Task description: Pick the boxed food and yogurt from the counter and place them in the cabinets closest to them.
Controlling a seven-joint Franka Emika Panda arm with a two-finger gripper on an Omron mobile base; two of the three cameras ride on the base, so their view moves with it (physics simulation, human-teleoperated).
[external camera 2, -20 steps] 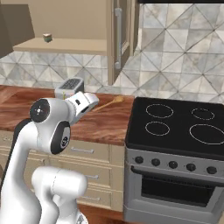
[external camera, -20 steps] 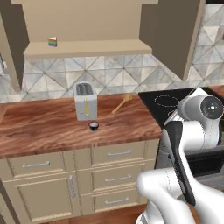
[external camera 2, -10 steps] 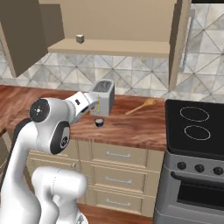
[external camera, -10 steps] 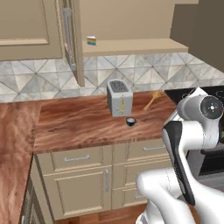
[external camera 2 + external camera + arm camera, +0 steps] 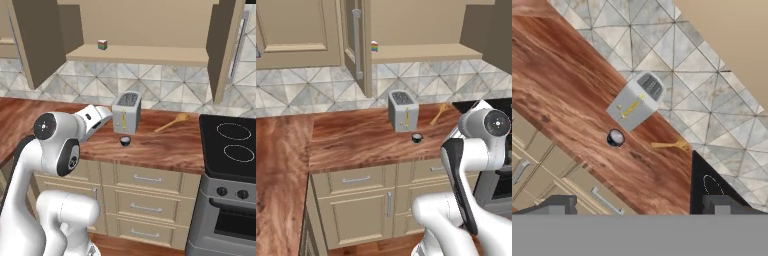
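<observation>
The boxed food [image 5: 374, 46] [image 5: 102, 44] stands small and upright on the open cabinet's tan shelf [image 5: 426, 52] [image 5: 150, 55], near its left end. The yogurt [image 5: 417, 137] [image 5: 125, 141] [image 5: 615, 138], a tiny dark cup with a lighter top, sits on the wood-grain counter [image 5: 356, 140] [image 5: 165, 145] just in front of the toaster. My gripper [image 5: 642, 206] is open and empty, held high above the counter, looking down at the yogurt. In the right base view my hand [image 5: 98, 119] hangs left of the toaster, apart from the cup.
A grey toaster [image 5: 402, 111] [image 5: 126, 112] [image 5: 634, 102] stands behind the yogurt. A wooden spoon [image 5: 440, 113] [image 5: 172, 122] [image 5: 671, 145] lies to its right. The black stove [image 5: 230, 145] borders the counter's right end. Open cabinet doors [image 5: 358, 45] [image 5: 222, 50] flank the shelf. Beige drawers [image 5: 150, 180] run below.
The base has driven, so both views have swung and the toaster, yogurt and shelf sit farther right. The things themselves have not moved. The gripper stays open.
</observation>
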